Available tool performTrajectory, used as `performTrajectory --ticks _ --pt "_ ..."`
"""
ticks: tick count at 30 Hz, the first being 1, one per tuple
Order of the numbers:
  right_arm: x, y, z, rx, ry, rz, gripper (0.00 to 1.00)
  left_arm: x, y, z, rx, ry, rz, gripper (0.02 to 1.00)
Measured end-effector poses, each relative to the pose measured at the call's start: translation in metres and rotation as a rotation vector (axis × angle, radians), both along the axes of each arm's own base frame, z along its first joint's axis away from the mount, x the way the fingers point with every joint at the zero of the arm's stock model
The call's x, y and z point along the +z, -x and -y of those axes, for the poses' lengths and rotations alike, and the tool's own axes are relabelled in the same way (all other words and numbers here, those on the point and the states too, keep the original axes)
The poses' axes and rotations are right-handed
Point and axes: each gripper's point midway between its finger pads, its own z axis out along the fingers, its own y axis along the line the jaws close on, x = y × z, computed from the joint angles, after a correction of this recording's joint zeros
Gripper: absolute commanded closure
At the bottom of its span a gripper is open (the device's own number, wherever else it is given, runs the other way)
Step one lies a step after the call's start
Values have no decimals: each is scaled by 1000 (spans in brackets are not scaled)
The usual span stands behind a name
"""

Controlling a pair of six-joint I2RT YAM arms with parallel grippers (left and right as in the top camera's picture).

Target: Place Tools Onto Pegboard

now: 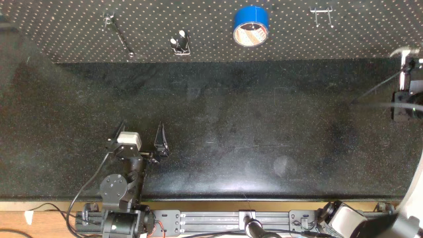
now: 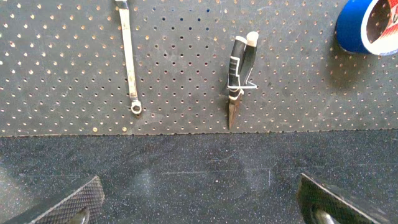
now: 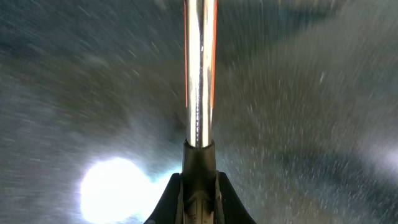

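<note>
On the pegboard (image 1: 66, 33) at the table's far edge hang a silver wrench (image 1: 119, 33), black-handled pliers (image 1: 180, 43) and a blue tape roll (image 1: 251, 26). The left wrist view shows the same wrench (image 2: 129, 56), pliers (image 2: 239, 71) and tape roll (image 2: 367, 25). My left gripper (image 1: 141, 129) stands open and holds nothing above the mat near the front left, its fingers (image 2: 62, 202) wide apart. At the right edge, my right gripper (image 1: 404, 86) is shut on a hammer (image 3: 200, 74). Its shiny metal shaft points away from the fingers and looks blurred.
A bare metal hook (image 1: 322, 16) sticks out of the pegboard at the far right. The black mat (image 1: 231, 132) covers the table between the arms and the board. Cables run along the front edge by the arm bases.
</note>
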Motion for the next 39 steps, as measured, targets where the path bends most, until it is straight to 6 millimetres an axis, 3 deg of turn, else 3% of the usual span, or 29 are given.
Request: performTrajectory --ticks 1,4,8,10,23,28,39 --pt "23 -3 -17 48 5 78 923 0 0 0 0 0 0 23" --pt "50 -22 -72 218 -29 174 925 0 0 0 0 0 0 20" --pt "58 -42 -136 409 -58 221 925 0 0 0 0 0 0 23" --pt "56 -48 -151 450 -70 221 925 0 0 0 0 0 0 23" --pt "42 -76 -151 461 -70 234 925 0 0 0 0 0 0 23" --pt "36 -81 -166 503 -79 225 925 0 0 0 0 0 0 23" --pt "29 -100 -159 492 -50 243 923 0 0 0 0 0 0 23"
